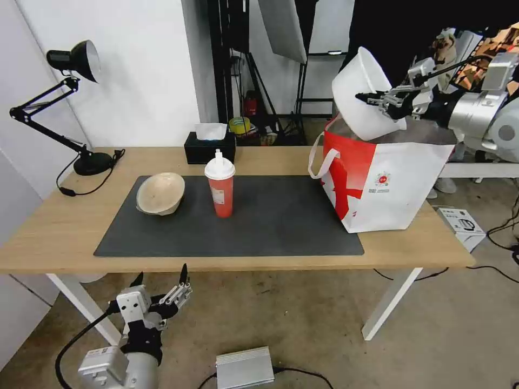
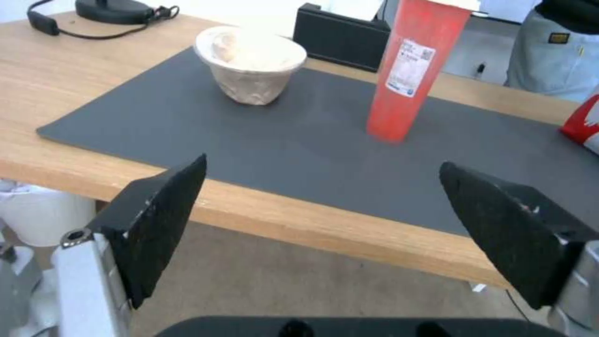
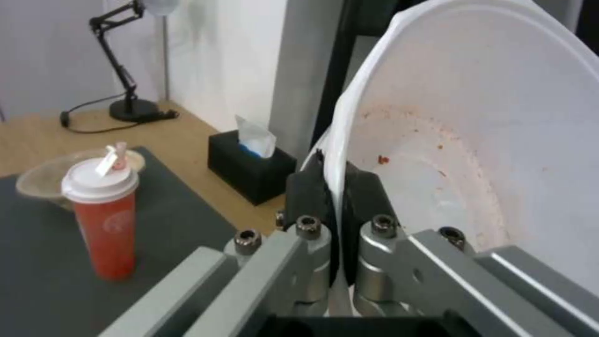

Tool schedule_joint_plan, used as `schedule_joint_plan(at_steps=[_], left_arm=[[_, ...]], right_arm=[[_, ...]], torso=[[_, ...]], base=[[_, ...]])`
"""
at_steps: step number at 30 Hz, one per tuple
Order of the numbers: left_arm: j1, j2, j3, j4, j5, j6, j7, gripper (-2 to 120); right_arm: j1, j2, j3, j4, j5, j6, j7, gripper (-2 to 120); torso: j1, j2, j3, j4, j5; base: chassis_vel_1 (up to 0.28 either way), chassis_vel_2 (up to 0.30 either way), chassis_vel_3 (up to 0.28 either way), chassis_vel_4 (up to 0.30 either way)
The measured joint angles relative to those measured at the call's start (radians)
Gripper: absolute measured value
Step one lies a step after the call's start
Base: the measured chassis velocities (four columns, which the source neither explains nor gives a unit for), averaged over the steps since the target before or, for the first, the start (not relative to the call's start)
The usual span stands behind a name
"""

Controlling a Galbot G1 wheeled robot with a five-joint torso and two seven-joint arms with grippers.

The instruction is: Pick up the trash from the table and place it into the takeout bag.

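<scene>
Nearest the camera was the left gripper [image 1: 160, 279], hanging below the front edge of the table [image 1: 48, 237] with its two black fingers [image 2: 161, 220] spread wide and nothing between them.

Count of the trash: three pieces, one of each. One white bowl [image 1: 359, 97], one red cup [image 1: 220, 186] with a white lid, one beige bowl [image 1: 160, 193]. The cup stood upright on the grey mat [image 1: 270, 221], and the beige bowl sat upright on the mat just beside it, on the robot's left. Whatever was inside the beige bowl looked pale and lumpy, couldn't tell more than that.

The white bowl was up in the air over the open top of the bag [image 1: 386, 183], tilted on its side. The right gripper [image 1: 373, 98] had its fingers pinched tight on the bowl's rim, one finger [image 3: 368, 196] inside and the other outside. Inside the bowl there were just red smears and a few red flecks.

The bag stood at the robot's right end of the table, partly on the mat, one white handle [image 1: 321, 156] flopping down its side. Couldn't see into it.

One black tissue box [image 1: 210, 146] sat at the back edge, one black desk lamp [image 1: 59, 102] at the far left corner. White wall behind, concrete floor with a small silver box [image 1: 244, 368] and cables
</scene>
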State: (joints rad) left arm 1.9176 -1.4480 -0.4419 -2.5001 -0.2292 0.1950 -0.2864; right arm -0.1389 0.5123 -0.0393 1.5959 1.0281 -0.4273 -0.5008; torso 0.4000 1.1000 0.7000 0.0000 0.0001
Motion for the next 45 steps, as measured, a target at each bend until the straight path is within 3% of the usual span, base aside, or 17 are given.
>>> schedule_joint_plan(at_steps=[43,45], left_arm=[[0.009,0.009,0.001,0.000,-0.001,-0.007,-0.005,100],[0.008,0.009,0.001,0.000,-0.001,-0.007,-0.005,100]], right_arm=[[-0.178,0.092,0.071,-0.078,-0.016,0.032,0.040,0],[-0.182,0.092,0.072,-0.075,-0.015,0.041,0.041,5]], torso=[[0.000,0.000,0.000,0.0000,0.0000],[0.000,0.000,0.000,0.0000,0.0000]], base=[[0.000,0.000,0.000,0.000],[0.000,0.000,0.000,0.000]])
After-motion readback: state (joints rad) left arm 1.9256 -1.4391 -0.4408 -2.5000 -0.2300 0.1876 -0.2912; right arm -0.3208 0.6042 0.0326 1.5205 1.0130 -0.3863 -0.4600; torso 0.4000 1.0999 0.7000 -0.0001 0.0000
